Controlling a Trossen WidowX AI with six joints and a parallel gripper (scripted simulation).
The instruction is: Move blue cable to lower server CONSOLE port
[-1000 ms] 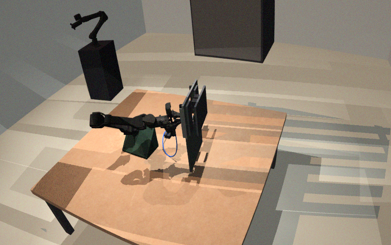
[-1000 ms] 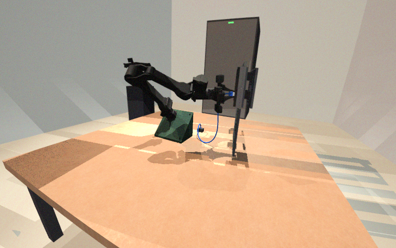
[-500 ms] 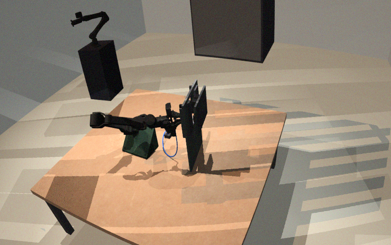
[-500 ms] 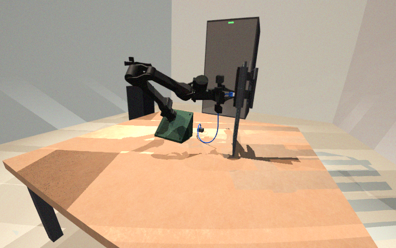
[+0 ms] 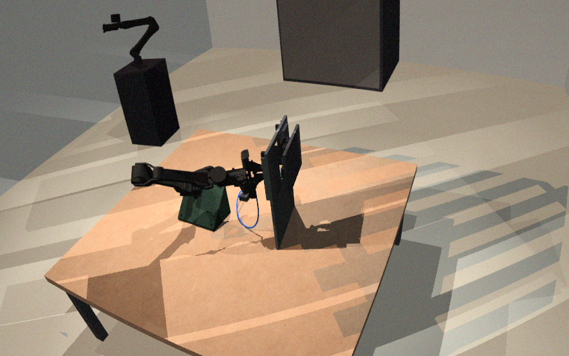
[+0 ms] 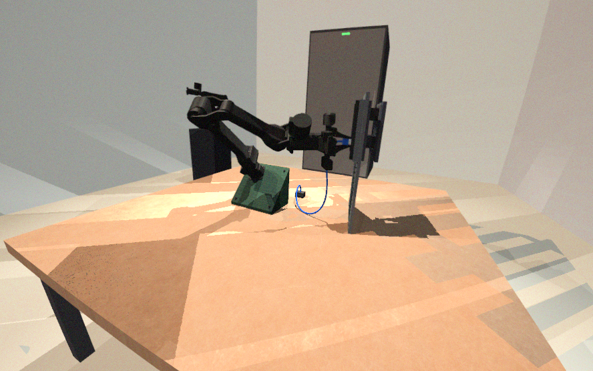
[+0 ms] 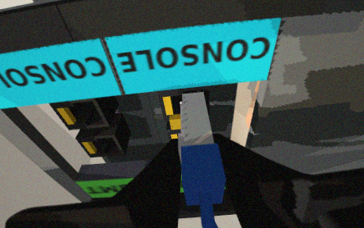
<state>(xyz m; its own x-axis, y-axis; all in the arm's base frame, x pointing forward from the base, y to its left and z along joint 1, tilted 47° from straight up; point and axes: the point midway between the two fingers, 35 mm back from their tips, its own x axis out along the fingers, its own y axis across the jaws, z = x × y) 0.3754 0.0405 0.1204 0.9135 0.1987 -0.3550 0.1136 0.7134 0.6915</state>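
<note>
My gripper is shut on the blue plug, one finger on each side of it. The plug's pale front end points at the panel and overlaps a dark port with yellow contacts, under an upside-down CONSOLE label. How far it is inside, if at all, is hidden. Contacts show to the left of the plug. The blue cable hangs in a loop below the gripper. The views do not tell which server this port belongs to.
The upright dark rack panel stands on the table. A second CONSOLE label and two open ports lie left of the plug. A green label is lower down. The green wedge base bears the arm.
</note>
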